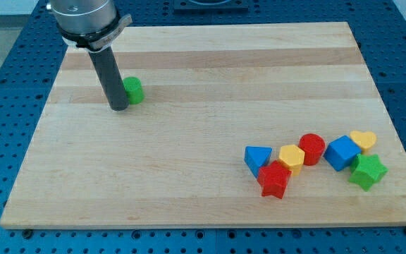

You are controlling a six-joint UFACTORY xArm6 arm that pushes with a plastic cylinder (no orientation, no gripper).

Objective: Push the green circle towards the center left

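The green circle (133,89) sits on the wooden board (203,77) in the upper left part of the view. My tip (118,107) is at the end of the dark rod, right against the green circle's left side, partly covering it. The rod comes down from the arm's grey end at the view's top left.
A cluster of blocks lies at the lower right: a blue triangle (257,157), a red star (274,180), a yellow hexagon (292,158), a red circle (312,148), a blue cube (342,152), a yellow heart (364,140) and a green star (367,171).
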